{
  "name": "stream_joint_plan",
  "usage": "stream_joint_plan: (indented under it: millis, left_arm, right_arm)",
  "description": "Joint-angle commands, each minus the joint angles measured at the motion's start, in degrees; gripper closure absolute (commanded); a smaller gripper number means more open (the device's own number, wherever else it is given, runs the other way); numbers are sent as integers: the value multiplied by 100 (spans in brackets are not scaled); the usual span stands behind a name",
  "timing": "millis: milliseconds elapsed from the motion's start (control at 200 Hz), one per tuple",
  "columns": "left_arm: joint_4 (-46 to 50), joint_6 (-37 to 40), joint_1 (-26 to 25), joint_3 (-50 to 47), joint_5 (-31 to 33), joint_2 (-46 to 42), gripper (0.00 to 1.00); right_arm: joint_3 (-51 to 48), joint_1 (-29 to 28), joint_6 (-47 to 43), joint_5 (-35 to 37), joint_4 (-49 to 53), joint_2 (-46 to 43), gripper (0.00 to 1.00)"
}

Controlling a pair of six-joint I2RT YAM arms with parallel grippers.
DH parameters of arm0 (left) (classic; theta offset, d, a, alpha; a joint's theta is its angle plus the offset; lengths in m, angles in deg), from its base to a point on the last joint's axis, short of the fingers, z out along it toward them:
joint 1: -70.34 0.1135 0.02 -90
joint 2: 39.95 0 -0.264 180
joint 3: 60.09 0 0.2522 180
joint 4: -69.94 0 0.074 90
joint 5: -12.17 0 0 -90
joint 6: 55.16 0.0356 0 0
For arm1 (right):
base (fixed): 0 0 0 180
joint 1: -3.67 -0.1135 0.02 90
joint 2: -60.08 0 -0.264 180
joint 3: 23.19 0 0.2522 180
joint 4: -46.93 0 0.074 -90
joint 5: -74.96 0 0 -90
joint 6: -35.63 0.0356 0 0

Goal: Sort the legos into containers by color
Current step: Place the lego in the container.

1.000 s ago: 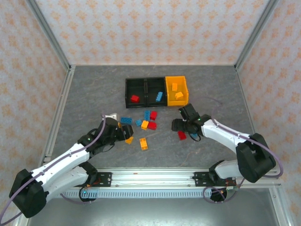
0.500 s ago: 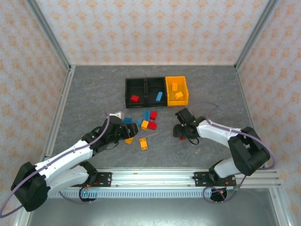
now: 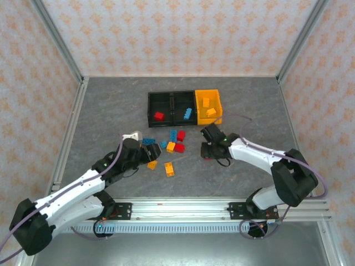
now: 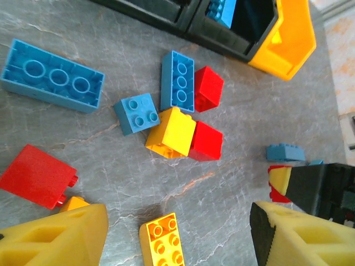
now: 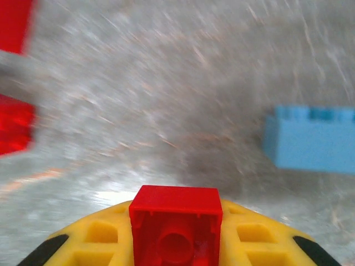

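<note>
Right jaws: clenched on a red lego (image 5: 175,213).
Left jaws: spread apart, held over loose legos (image 3: 171,147).
Containers (image 3: 172,93): joined row, set just behind the loose legos.
Desk (image 3: 111,111): grey, marbled.
Walls (image 3: 177,33): peach patterned paper.

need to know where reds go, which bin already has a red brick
The left black bin: a red brick lies in it. The middle black bin holds blue, the orange-yellow bin orange.
</note>
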Motion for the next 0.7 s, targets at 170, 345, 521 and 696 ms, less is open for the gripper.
stream_joint_plan:
  millis: [170,345,521,696]
  left_arm:
    - [1044,-339,-1,103,807,-434,31]
    - [1127,-356,19,218,931,-365,31]
    - [1103,-477,46,167,896,-367,31]
    - [1307,-502,63,228,960,-473,31]
  right_arm:
    - [1793,-39,-368,-749,-219,814,74]
    - [3252,-158,-559,-944,-119,1831,73]
    - [4718,-216,-642,-1045,109,2897,73]
    - [6332,-216,-923,-1058,527,4147,71]
